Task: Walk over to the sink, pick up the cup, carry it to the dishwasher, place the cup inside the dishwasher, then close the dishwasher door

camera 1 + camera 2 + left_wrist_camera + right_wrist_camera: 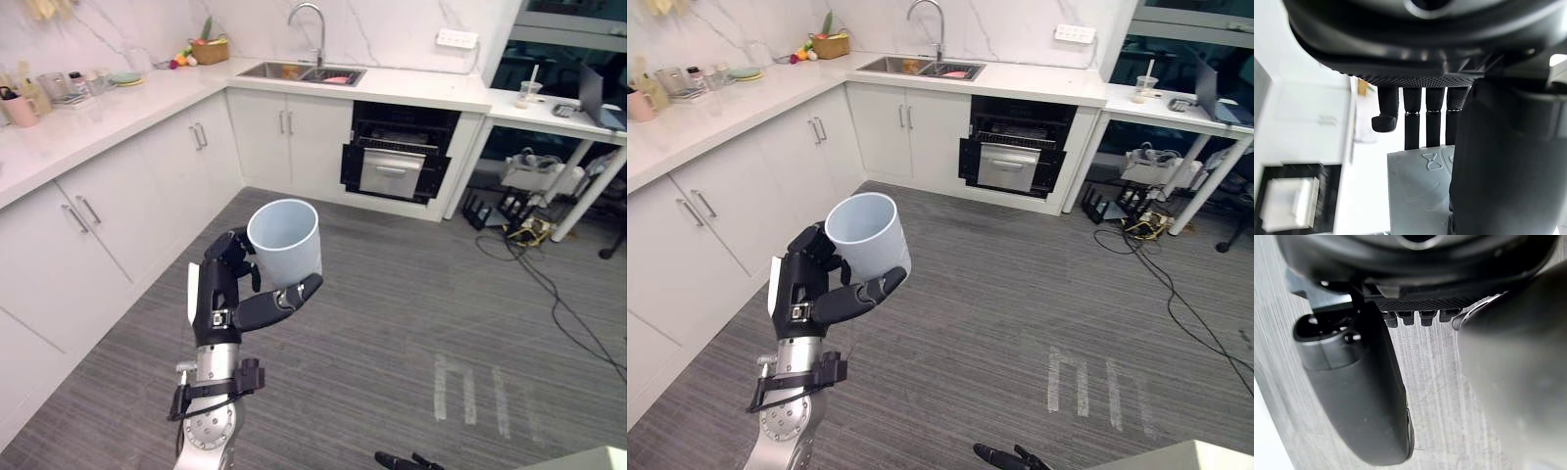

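Observation:
My left hand (223, 294) is raised in front of me over the grey floor, shut round a pale blue-white cup (286, 240). The cup is upright with its mouth open to the top and looks empty. In the left wrist view the fingers (1432, 122) reach along the cup's wall (1418, 191). The dishwasher (397, 152) is far ahead under the counter, a dark open cavity with its silver door (390, 174) folded down. The sink (299, 71) lies in the counter just left of it. My right hand (1009, 457) hangs low near the floor, fingers relaxed and holding nothing.
White cabinets (98, 225) run along my left under an L-shaped counter with jars and a fruit basket (209, 49). A white table (558, 117) stands right of the dishwasher, with boxes beneath and cables (549, 284) trailing over the floor. Pale tape marks (470, 392) lie on the floor.

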Controlling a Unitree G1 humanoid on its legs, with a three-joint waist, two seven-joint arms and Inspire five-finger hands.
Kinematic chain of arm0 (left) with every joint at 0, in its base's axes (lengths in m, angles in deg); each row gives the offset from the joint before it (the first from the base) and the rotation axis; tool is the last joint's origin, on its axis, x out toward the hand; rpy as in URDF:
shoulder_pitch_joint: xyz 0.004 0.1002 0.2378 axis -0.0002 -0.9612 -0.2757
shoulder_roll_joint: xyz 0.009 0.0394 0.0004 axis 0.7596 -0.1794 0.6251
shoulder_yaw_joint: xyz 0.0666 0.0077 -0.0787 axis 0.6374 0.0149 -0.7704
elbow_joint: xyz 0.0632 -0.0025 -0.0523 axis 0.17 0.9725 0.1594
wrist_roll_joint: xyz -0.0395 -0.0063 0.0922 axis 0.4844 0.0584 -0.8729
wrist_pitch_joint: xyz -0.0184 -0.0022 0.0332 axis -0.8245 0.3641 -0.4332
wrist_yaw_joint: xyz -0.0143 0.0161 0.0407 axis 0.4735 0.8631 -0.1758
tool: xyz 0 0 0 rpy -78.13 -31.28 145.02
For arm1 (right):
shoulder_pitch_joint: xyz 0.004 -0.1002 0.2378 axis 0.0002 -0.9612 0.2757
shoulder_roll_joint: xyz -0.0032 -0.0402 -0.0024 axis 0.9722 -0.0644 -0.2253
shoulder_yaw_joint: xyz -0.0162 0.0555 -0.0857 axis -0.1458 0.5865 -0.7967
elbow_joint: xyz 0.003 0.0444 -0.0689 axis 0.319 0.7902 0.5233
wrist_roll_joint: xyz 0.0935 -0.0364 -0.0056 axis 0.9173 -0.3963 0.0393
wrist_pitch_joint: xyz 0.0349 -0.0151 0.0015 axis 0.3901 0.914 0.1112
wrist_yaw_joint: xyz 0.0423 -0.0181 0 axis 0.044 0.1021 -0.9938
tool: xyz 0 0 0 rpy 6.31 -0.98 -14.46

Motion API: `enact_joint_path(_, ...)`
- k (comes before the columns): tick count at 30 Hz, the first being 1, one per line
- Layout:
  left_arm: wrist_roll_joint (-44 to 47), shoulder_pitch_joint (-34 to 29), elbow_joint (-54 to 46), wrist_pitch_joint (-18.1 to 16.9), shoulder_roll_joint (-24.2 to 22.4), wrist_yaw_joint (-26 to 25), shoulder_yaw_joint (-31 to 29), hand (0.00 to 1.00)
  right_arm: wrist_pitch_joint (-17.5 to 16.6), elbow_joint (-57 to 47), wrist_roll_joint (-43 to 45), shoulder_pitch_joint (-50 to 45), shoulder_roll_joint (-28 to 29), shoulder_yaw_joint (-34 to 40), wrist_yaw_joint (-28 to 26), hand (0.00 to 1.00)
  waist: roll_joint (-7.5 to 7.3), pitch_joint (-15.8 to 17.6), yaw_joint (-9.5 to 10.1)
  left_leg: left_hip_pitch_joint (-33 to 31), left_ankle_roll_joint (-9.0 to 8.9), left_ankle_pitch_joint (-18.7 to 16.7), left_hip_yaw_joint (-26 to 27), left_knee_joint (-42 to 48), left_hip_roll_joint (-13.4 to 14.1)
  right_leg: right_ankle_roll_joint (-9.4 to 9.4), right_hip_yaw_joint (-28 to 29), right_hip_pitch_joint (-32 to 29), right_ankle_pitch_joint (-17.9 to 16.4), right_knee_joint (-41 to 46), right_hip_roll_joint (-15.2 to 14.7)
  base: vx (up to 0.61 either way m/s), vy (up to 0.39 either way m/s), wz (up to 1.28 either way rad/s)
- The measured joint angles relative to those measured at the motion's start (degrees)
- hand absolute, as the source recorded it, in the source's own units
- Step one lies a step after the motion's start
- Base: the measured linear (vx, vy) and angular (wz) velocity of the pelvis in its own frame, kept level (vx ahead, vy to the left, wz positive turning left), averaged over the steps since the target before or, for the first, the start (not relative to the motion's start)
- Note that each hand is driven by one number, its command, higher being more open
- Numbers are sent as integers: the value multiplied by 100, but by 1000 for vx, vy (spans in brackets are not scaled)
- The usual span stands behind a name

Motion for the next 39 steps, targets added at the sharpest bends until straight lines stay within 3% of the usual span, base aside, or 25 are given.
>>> enact_joint_path(5,837,175,-201,161,-310,86,-37,0,-90,140,24,-27,-20,43,-192,100,6,-62,-53,-13,-1,-7,-363,-1,-4,-13,-256,158,-35,-180,13,47,-36,27)
enact_joint_path(10,1153,-1,-83,233,-224,90,-259,0,166,255,91,102,-121,-136,-84,100,11,-71,67,-29,-10,-27,-547,137,-3,-17,-402,222,-260,63,-3,25,-28,20)
enact_joint_path(13,1153,-281,-106,229,-243,82,-540,0,221,122,204,106,-142,-204,29,100,-37,56,158,-571,-153,-595,-467,1858,133,-48,-398,91,-927,958,-167,-36,-5,10)
enact_joint_path(15,1239,-548,-267,178,-309,82,-616,0,332,-112,199,44,-230,-367,105,100,-73,214,268,-1661,-124,-616,-383,4322,515,-124,-401,88,-1271,1468,-198,-56,-7,1)
enact_joint_path(16,1256,-664,-307,113,-321,94,-625,0,381,-143,202,39,-252,-369,109,100,-17,240,285,-1924,-121,-752,-341,4675,679,-162,-413,128,-1326,1556,-187,16,48,2)
enact_joint_path(18,1286,-752,-299,95,-321,136,-709,0,418,-145,207,30,-250,-371,128,100,-62,266,293,-2091,-129,-901,-328,4129,726,-138,-425,233,-1381,1570,-262,99,104,4)
enact_joint_path(20,1362,-795,-294,92,-364,185,-842,0,416,-148,205,98,-306,-359,128,100,-113,429,294,-2128,-259,-687,-345,2598,594,4,-419,414,-1470,1593,-537,184,194,5)
enact_joint_path(21,1361,-843,-297,83,-434,230,-882,0,414,-133,200,103,-371,-320,91,100,-106,486,316,-2203,-423,-271,-444,1750,529,145,-388,485,-1561,1639,-717,264,318,1)
enact_joint_path(22,1361,-891,-299,49,-536,264,-890,0,402,10,192,112,-426,-287,98,100,-25,546,366,-2261,-755,9,-705,1272,554,319,-348,610,-1679,1652,-785,290,356,-4)
enact_joint_path(23,1362,-906,-289,5,-588,275,-894,0,360,88,175,108,-455,-270,98,100,18,568,394,-2302,-821,45,-822,1240,612,404,-319,692,-1752,1670,-798,286,356,-10)
enact_joint_path(24,1365,-914,-187,-138,-629,281,-904,0,335,205,154,89,-476,-255,96,100,48,572,423,-2310,-797,48,-850,1412,674,605,-285,890,-1899,1689,-867,224,270,-10)
enact_joint_path(25,1375,-901,-90,-210,-611,300,-957,0,341,291,84,96,-451,-246,96,100,-11,562,463,-2354,-689,249,-786,1751,610,658,-214,1044,-2019,1708,-983,328,380,-29)
enact_joint_path(26,1461,-919,-21,-210,-583,349,-1051,0,377,376,-84,89,-436,-240,88,100,-75,407,529,-2466,-559,274,-686,2215,412,734,-61,1111,-2151,1699,-1211,551,523,-27)
enact_joint_path(27,1562,-881,-27,-206,-564,362,-1134,0,415,385,-108,19,-396,-171,71,100,-231,264,505,-2621,-272,98,-592,2621,233,638,26,1253,-2198,1593,-1399,463,424,-19)
enact_joint_path(28,1627,-806,-28,-191,-557,386,-1164,0,415,388,-113,3,-367,-105,58,100,-256,239,493,-2705,-142,21,-567,2825,154,659,93,1244,-2139,1743,-1463,612,492,16)
enact_joint_path(29,1831,-649,-25,-73,-503,433,-1161,0,369,374,-164,-26,-332,92,24,100,-316,203,492,-2736,134,-160,-505,3088,-40,875,163,1097,-1996,2226,-1711,530,413,27)
enact_joint_path(31,1907,-466,-34,136,-428,535,-1135,0,385,377,-266,-42,-290,199,-20,100,-447,117,485,-2452,359,-437,-370,3028,-374,970,101,913,-1588,3028,-2122,509,383,20)
enact_joint_path(32,1907,-375,-96,260,-383,569,-1135,0,358,351,-278,-6,-276,301,-30,100,-471,139,441,-2076,431,-511,-359,2761,-552,996,191,606,-1012,4020,-2239,426,277,6)
enact_joint_path(33,1892,-386,-214,305,-297,575,-1118,0,328,346,-257,69,-180,366,-66,100,-477,179,373,-1591,450,-517,-414,2296,-678,1316,650,161,-593,5137,-1959,504,311,0)
enact_joint_path(34,1887,-371,-236,290,-241,574,-1081,0,288,331,-256,94,-143,364,-66,100,-479,174,366,-1327,454,-507,-429,2030,-702,1286,765,-86,-608,5672,-1731,382,186,-9)
enact_joint_path(35,1810,-336,-249,273,-188,572,-981,0,207,264,-257,93,-67,358,-67,100,-444,155,353,-916,452,-417,-465,1576,-717,1023,646,-418,-756,6269,-1440,375,169,-1)
enact_joint_path(36,1608,-224,-284,209,-160,572,-731,0,152,155,-257,97,-25,355,-113,100,-404,132,285,-389,447,-209,-590,899,-743,486,114,-910,-1151,6494,-1107,367,156,11)
enact_joint_path(37,1532,-150,-299,192,-150,574,-636,0,136,94,-256,101,-6,355,-141,100,-402,131,240,-278,437,-163,-645,748,-745,367,-26,-1117,-1313,6351,-991,360,112,37)
enact_joint_path(38,1428,30,-298,174,-122,587,-469,0,148,-15,-260,96,60,341,-185,100,-383,123,124,-179,392,-129,-788,584,-734,258,-181,-1521,-1620,5577,-714,381,63,47)
enact_joint_path(39,1397,109,-298,176,-110,593,-375,0,182,-34,-256,91,106,316,-190,100,-373,119,49,-152,394,-135,-873,534,-727,210,-210,-1683,-1672,5038,-605,503,43,76)
